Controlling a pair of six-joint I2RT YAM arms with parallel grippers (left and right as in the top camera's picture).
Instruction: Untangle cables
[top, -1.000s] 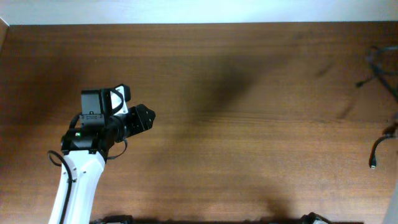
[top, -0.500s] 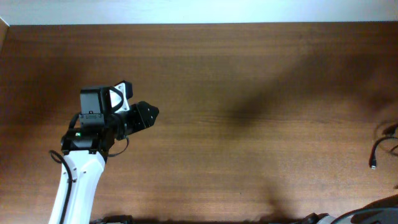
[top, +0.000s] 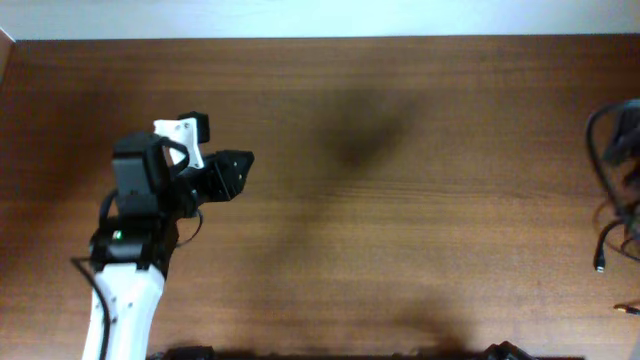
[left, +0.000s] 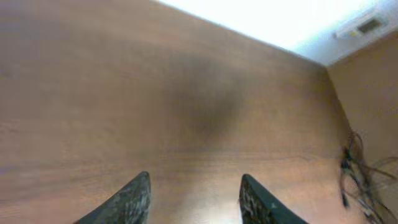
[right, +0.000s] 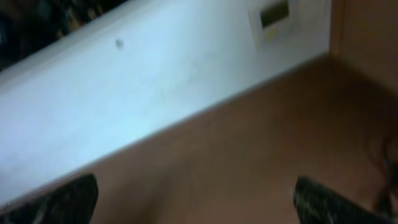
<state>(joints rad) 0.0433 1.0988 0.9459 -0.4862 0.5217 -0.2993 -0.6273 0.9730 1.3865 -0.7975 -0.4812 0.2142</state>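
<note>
The cables (top: 606, 170) are a loose tangle of thin black cords at the table's far right edge, blurred in the overhead view, with one small plug end (top: 598, 265) lying on the wood. In the left wrist view the cables (left: 353, 177) show far off to the right. My left gripper (top: 243, 168) hovers over the left part of the table, far from them. It is open (left: 194, 177), with only bare wood between its fingers. My right gripper (right: 195, 183) is open very wide and empty, facing the table and the white wall. The overhead view does not show it.
The brown wooden table (top: 400, 230) runs to a white wall (right: 155, 81) at the back, which carries a small wall plate (right: 272, 15). The left arm's white link (top: 125, 300) comes in from the bottom edge.
The right gripper has gone from shut to wide open. The cable tangle at the right edge has shifted and is now blurred. The left gripper has turned slightly and its fingers have narrowed.
</note>
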